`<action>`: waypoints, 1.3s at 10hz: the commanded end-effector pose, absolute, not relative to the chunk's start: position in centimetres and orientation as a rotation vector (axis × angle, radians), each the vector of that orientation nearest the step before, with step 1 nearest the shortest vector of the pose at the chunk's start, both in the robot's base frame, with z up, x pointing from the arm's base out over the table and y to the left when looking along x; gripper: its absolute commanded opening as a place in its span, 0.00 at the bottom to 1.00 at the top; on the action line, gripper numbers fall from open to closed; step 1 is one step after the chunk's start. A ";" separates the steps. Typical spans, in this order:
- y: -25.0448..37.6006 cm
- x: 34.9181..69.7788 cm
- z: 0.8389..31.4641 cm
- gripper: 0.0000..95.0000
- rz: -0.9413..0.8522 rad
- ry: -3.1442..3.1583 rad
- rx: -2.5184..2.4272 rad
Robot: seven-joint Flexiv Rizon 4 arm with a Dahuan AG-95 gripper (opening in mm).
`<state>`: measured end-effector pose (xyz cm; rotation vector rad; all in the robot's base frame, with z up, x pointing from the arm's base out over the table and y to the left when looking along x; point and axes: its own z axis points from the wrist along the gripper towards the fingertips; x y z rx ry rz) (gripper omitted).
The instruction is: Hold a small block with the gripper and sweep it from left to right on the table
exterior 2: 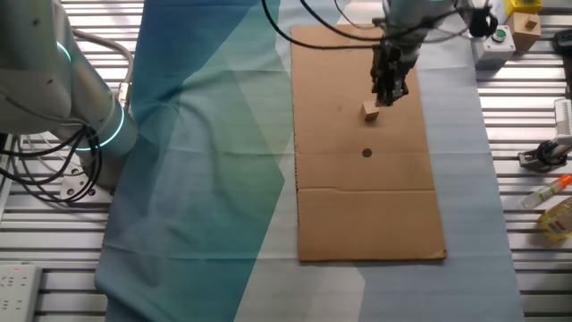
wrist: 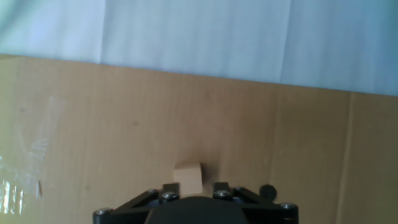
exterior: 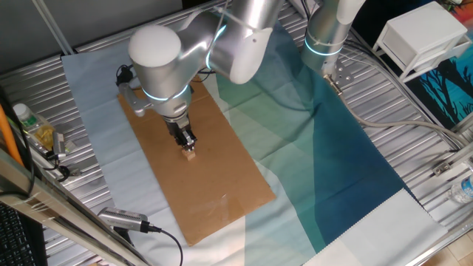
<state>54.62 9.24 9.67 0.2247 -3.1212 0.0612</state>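
No writing is legible; the gripper point(wrist: 188, 185) hovers over the small block point(wrist: 188, 178) on the cardboard point(wrist: 112, 118); only the other fixed view shows a black dot point(exterior 2: 366, 153).

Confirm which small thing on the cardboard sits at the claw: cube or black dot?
The tan wooden cube, right at the claw tips; the black dot lies apart.

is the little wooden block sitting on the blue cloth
No, the small block lies on the brown cardboard sheet, just below the tool, well clear of the cloth.
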 end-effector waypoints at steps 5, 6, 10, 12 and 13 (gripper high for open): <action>9.1 54.3 11.0 0.00 0.073 -3.107 0.193; 9.1 54.3 11.0 0.00 0.051 -3.096 0.180; 9.1 54.3 11.0 0.00 -0.013 -3.078 0.192; 9.1 54.2 11.0 0.00 -0.015 -3.072 0.191; 9.1 54.2 11.0 0.00 -0.013 -3.072 0.178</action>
